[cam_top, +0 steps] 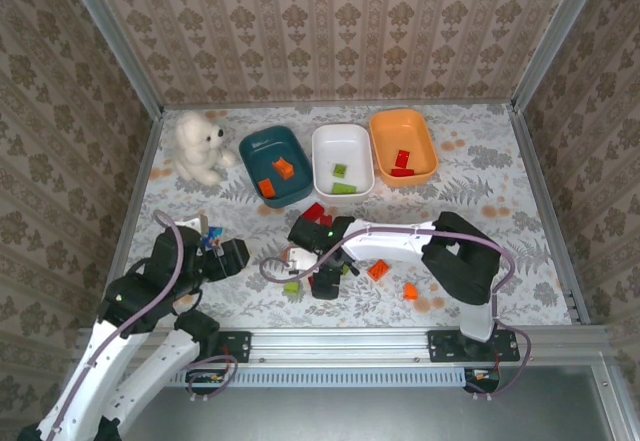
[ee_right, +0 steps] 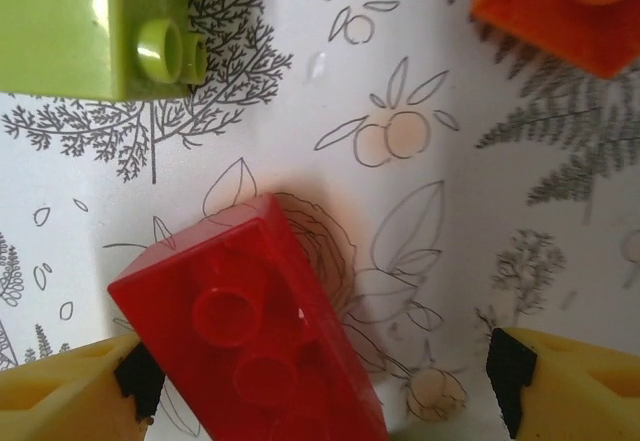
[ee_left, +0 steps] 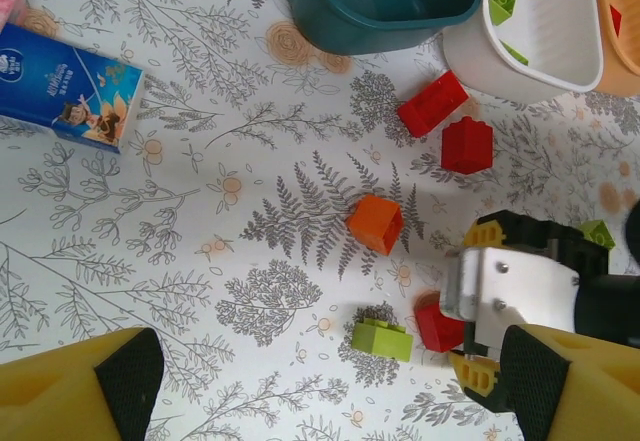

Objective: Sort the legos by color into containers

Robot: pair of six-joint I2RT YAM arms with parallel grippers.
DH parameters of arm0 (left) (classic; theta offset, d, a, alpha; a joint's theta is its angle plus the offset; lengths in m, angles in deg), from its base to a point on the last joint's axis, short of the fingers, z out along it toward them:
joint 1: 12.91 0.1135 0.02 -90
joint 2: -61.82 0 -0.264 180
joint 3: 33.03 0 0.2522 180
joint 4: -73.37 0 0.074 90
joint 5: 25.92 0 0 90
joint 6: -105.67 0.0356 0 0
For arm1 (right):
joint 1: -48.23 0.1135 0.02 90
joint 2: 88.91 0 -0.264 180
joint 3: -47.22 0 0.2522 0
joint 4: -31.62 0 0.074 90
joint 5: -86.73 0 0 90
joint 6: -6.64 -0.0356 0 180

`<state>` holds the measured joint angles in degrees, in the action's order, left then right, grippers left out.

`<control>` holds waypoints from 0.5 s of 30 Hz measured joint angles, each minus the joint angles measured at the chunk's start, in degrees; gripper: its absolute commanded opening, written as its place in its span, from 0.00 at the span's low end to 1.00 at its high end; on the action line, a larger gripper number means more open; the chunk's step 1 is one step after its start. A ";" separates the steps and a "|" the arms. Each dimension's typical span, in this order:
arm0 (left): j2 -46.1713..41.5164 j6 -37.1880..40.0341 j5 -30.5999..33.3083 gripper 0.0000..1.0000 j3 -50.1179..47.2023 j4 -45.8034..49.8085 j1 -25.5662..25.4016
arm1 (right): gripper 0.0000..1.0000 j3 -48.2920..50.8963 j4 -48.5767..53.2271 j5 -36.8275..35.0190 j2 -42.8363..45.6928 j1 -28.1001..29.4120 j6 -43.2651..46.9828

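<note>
Table top (cam_top: 500,176): white cloth with grey fern print.

Far side, left to right: white plush bear (cam_top: 200,146), dark teal plastic dish (cam_top: 275,166), white plastic dish (cam_top: 342,159), orange plastic dish (cam_top: 402,146). Dishes sit just beside one another.

Nearer, scattered: red plastic bricks (ee_left: 432,103), orange plastic brick (ee_left: 376,223), light green plastic brick (ee_left: 382,339).

Left: blue printed carton (ee_left: 70,86).

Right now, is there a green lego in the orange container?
No, the legos lying in the orange container are red.

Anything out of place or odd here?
Two strays: a plush bear at the far left and a blue carton at the near left. Also, red bricks lie in the orange dish, while orange bricks lie in the teal dish.
</note>
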<state>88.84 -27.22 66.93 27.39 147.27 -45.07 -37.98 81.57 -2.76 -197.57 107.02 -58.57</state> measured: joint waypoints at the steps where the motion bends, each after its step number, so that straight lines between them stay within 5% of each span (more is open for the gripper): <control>1: -0.24 -0.04 0.07 0.91 0.00 0.37 0.02 | 0.85 0.00 -0.02 0.13 -0.07 0.00 0.20; 5: -0.59 -0.59 0.22 0.90 0.00 1.25 0.00 | 0.72 -0.66 0.13 0.15 -0.70 -0.02 0.63; 10: -0.59 -0.87 0.28 0.90 0.00 1.20 0.02 | 0.40 -3.23 1.01 0.83 -3.23 0.31 0.20; 15: -0.63 -0.87 0.44 0.90 0.00 1.16 0.00 | 0.31 -3.52 0.28 0.35 -3.17 0.26 -1.42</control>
<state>88.21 -28.09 67.37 27.39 148.43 -45.07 -41.50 81.85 -2.41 -200.74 107.28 -59.99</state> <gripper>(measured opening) 0.903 0.330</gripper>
